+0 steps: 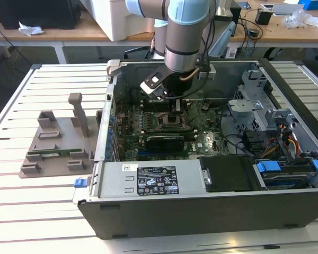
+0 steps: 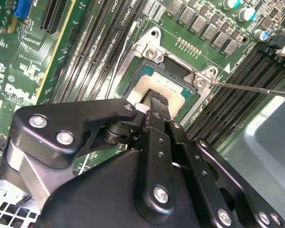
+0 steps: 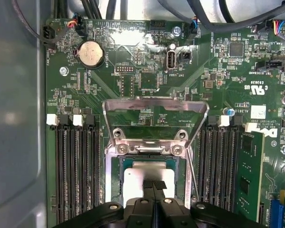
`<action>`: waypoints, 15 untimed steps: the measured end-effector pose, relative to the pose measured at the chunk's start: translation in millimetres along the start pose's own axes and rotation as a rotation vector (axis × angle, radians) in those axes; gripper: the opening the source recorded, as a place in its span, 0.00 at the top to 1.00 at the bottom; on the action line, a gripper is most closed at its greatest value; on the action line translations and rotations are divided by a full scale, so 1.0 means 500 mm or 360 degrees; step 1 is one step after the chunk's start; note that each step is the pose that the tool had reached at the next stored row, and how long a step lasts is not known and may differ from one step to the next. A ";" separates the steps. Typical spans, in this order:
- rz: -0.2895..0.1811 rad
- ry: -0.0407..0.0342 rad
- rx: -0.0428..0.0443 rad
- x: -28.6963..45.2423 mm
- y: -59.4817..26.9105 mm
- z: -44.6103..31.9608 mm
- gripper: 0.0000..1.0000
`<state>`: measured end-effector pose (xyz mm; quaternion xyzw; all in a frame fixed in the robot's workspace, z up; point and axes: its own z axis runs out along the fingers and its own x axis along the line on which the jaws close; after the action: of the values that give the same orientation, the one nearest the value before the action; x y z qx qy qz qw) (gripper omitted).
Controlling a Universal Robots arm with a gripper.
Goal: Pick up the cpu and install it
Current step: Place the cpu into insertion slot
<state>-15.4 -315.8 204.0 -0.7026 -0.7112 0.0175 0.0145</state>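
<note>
The cpu (image 3: 141, 173), a flat square chip with a silvery top and a thin green edge, lies flat in the motherboard socket (image 3: 115, 190); it is also seen in the second wrist view (image 2: 176, 91). My gripper (image 3: 154, 183) hangs straight over it with its two black fingers pressed together, the tips at or just above the chip's top and nothing between them. Whether they touch it I cannot tell. In the exterior view the gripper (image 1: 176, 107) reaches down into the open computer case over the socket (image 1: 174, 120).
The socket's metal load plate (image 3: 154, 114) stands raised, its thin lever (image 2: 251, 88) swung aside. Black memory slots (image 3: 76, 171) flank the socket. Outside the case (image 1: 201, 209), a grey fixture (image 1: 55, 143) on the slatted table holds a green memory stick (image 1: 54, 153).
</note>
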 end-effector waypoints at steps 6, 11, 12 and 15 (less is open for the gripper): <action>0.0000 0.0001 0.0000 0.000 -0.003 -0.057 0.89; 0.0000 0.0000 0.0000 0.000 -0.005 -0.110 0.89; 0.0000 0.0000 0.0000 0.000 -0.005 -0.118 0.89; 0.0000 0.0000 0.0000 -0.001 -0.008 -0.176 0.89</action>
<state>-15.3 -315.8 292.2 -0.7026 -0.7112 0.0175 0.0146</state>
